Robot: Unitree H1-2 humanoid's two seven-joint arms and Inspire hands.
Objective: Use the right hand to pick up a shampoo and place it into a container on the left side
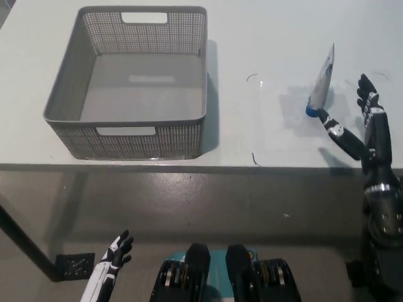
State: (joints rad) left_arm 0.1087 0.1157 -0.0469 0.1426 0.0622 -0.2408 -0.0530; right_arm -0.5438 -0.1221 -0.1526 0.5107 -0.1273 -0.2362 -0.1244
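A white shampoo tube [322, 80] with a blue cap stands cap-down on the white table [264, 38], right of centre. My black right hand [360, 131] is open just to its right, with one finger reaching the cap and the others spread beyond the tube. The grey mesh basket [135, 135] sits on the table's left side with nothing in it. My white left hand [112, 261] rests low at the lower left, below the table edge, fingers apart.
The table's front edge [189, 167] runs across the middle of the picture, with grey floor below it. Bare tabletop lies between the basket and the tube.
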